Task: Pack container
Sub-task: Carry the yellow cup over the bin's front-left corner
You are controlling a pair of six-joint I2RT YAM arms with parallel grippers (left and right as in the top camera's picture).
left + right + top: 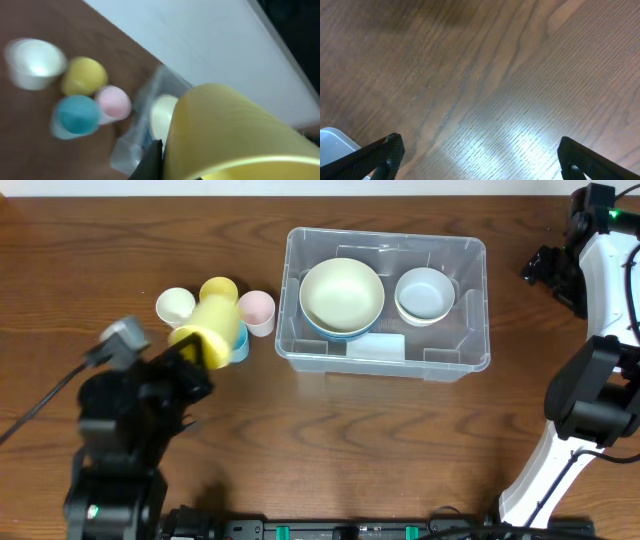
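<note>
The clear container [470,255] stands at the table's centre. Inside it a cream bowl [342,293] sits stacked on a blue one, next to a white bowl [424,293]. My left gripper [192,352] is shut on a yellow cup [208,330], held tilted above the table left of the container. In the left wrist view that yellow cup [225,130] fills the lower right of the frame, with one dark finger [150,162] against its side; the view is blurred. My right gripper [545,268] hangs open over bare wood right of the container, and its wrist view shows the right gripper [480,155] with nothing between its fingers.
Loose cups stand left of the container: a white cup [176,305], a yellow cup [219,288], a pink cup [257,308] and a blue cup [241,347] partly under the held one. A container corner [332,140] shows in the right wrist view.
</note>
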